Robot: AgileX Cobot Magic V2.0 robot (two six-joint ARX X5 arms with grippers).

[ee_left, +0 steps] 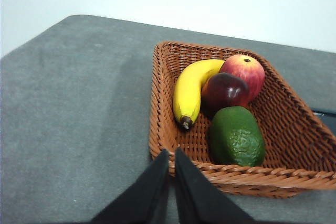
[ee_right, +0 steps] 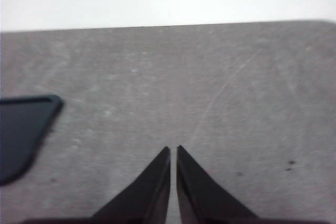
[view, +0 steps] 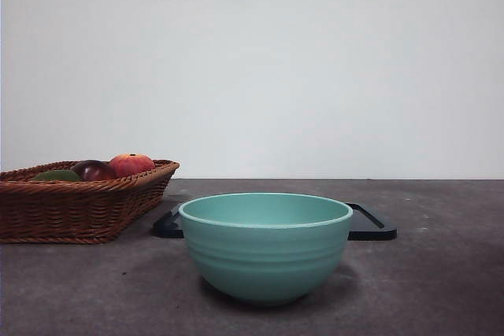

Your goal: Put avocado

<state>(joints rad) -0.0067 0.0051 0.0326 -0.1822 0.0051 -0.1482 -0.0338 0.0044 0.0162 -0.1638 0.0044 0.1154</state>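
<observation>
- Sitting in the wicker basket (ee_left: pixel 294 129) – the avocado (ee_left: pixel 237 137) is lying at its near corner, touching the maroon fruit (ee_left: pixel 224 91).
- Lying beside them: a banana (ee_left: pixel 190 92) along one basket wall and a red-orange fruit (ee_left: pixel 244 70) toward the far corner.
- Hanging just outside the basket's near rim, the left gripper (ee_left: pixel 171 153) is pinching its jaws together, gripping nothing.
- Hovering over bare table (ee_right: pixel 220 103) near the black tray's (ee_right: pixel 21 129) corner, the right gripper (ee_right: pixel 173 149) is likewise clenched and empty.
- Standing mid-table in front of the tray – a teal bowl (view: pixel 266 245).

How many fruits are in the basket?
4, all in the basket: banana along one side, peach at the far end, dark plum beside it, avocado nearest the left hand. None appear hidden.
</observation>
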